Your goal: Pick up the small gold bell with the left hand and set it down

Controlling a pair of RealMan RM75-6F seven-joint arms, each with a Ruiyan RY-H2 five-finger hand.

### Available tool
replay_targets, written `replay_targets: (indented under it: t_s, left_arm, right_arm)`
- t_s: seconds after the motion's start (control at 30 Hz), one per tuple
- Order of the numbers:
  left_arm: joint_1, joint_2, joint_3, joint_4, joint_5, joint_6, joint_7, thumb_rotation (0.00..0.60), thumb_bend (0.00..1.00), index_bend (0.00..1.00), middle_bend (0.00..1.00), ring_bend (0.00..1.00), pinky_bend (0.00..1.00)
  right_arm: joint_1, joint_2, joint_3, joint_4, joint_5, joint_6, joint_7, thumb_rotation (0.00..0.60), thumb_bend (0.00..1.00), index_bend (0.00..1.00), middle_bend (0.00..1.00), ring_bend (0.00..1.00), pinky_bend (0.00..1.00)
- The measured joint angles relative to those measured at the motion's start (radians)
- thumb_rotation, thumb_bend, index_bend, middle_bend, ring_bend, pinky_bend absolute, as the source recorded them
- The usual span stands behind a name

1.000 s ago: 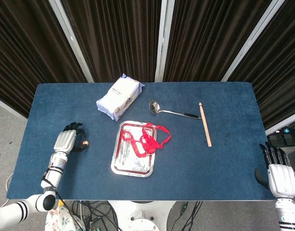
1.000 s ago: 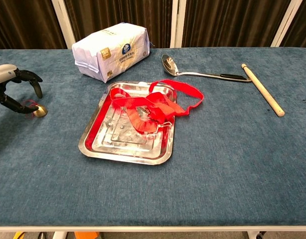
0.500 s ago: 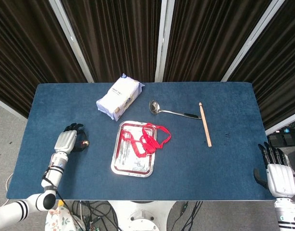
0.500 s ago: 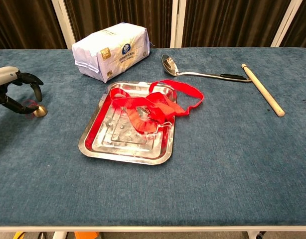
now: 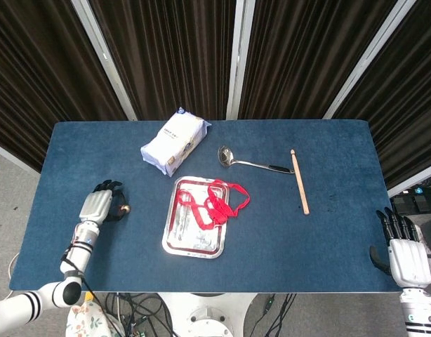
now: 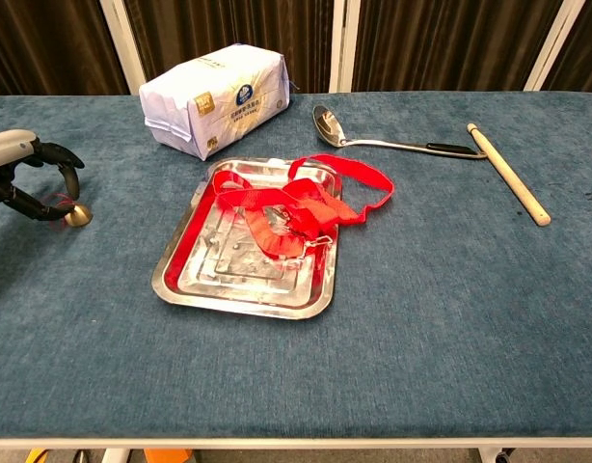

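Note:
The small gold bell (image 5: 126, 208) (image 6: 77, 215) stands on the blue table (image 5: 328, 232) near its left edge, with a bit of red beside it. My left hand (image 5: 97, 206) (image 6: 26, 174) is just left of the bell, its fingers (image 6: 68, 170) arched toward it and spread apart. The fingertips end right beside the bell and nothing is clasped between them. My right hand (image 5: 403, 254) hangs off the table's front right corner with its fingers apart, holding nothing; only the head view shows it.
A steel tray (image 6: 180, 280) with a red ribbon (image 6: 306, 203) across it lies mid-table. Behind it are a white packet (image 6: 214, 96), a metal ladle (image 6: 373, 140) and a wooden stick (image 6: 508, 174).
My left hand has barely moved, and the bell stayed in place. My right hand has shifted a little lower.

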Motion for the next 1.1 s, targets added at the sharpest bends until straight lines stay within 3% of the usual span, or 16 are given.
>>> replay_targets:
  t_s: [0.77, 1.1]
  left_arm:
    - [-0.007, -0.003, 0.002, -0.001, -0.018, 0.001, 0.005, 0.600, 0.41, 0.56, 0.17, 0.02, 0.10]
    - [0.007, 0.031, -0.013, -0.058, -0.001, 0.040, -0.025, 0.600, 0.41, 0.57, 0.18, 0.02, 0.10]
  right_arm:
    - [0.000, -0.001, -0.001, 0.005, 0.006, -0.007, 0.003, 0.590, 0.37, 0.00, 0.00, 0.00, 0.00]
    - [-0.002, -0.001, -0.001, 0.006, 0.006, -0.005, 0.004, 0.590, 0.38, 0.00, 0.00, 0.00, 0.00]
